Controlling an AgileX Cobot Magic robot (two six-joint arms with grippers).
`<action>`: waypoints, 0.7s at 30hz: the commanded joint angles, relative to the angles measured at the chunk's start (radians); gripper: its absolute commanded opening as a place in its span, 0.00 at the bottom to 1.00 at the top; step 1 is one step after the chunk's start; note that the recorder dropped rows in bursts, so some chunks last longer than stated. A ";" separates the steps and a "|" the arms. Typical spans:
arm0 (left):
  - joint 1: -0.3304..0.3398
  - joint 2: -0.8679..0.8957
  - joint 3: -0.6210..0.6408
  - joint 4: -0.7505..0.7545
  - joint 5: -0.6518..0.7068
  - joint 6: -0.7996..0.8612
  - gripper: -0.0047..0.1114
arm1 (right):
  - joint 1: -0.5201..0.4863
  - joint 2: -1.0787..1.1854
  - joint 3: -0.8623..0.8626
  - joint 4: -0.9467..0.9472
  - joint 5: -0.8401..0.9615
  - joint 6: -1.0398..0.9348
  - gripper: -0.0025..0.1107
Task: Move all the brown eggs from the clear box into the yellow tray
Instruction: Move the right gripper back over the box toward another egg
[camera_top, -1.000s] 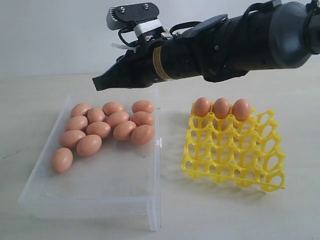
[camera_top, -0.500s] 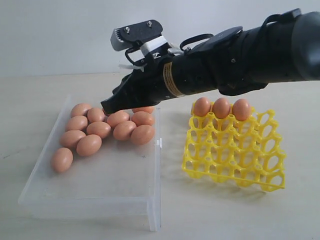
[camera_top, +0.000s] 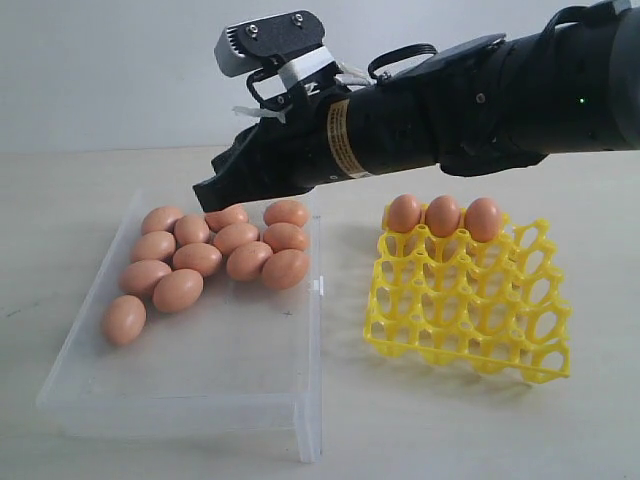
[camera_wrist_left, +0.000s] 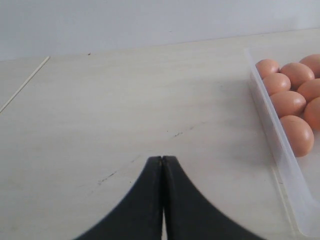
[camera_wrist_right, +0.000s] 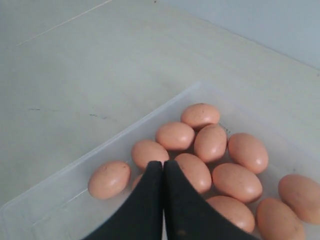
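Several brown eggs (camera_top: 198, 258) lie clustered at the far end of the clear box (camera_top: 200, 400) on the left. Three more brown eggs (camera_top: 443, 215) sit in the back row of the yellow tray (camera_top: 470, 320) on the right. My right gripper (camera_top: 203, 190) reaches across over the box, shut and empty, hanging just above the far eggs. In the right wrist view the right gripper (camera_wrist_right: 163, 162) is pressed shut above the eggs (camera_wrist_right: 237, 180). My left gripper (camera_wrist_left: 162, 159) is shut and empty over bare table, outside the box wall (camera_wrist_left: 272, 135). It does not show in the exterior view.
The near end of the clear box holds no eggs. The tray's three front rows (camera_top: 480, 340) are empty cups. A narrow strip of table (camera_top: 345, 300) separates box and tray. A pale wall stands behind the table.
The right arm dipped toward the far eggs, then rose a little and shifted slightly left. Its gripper stayed shut. No egg has moved.
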 joint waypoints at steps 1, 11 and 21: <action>-0.006 -0.006 -0.004 -0.007 -0.001 -0.001 0.04 | 0.001 -0.011 -0.003 0.060 0.029 -0.144 0.02; -0.006 -0.006 -0.004 -0.007 -0.001 -0.001 0.04 | 0.001 -0.016 -0.003 0.169 0.000 -0.275 0.02; -0.006 -0.006 -0.004 -0.007 -0.001 -0.001 0.04 | 0.001 -0.057 -0.003 0.171 0.057 -0.269 0.02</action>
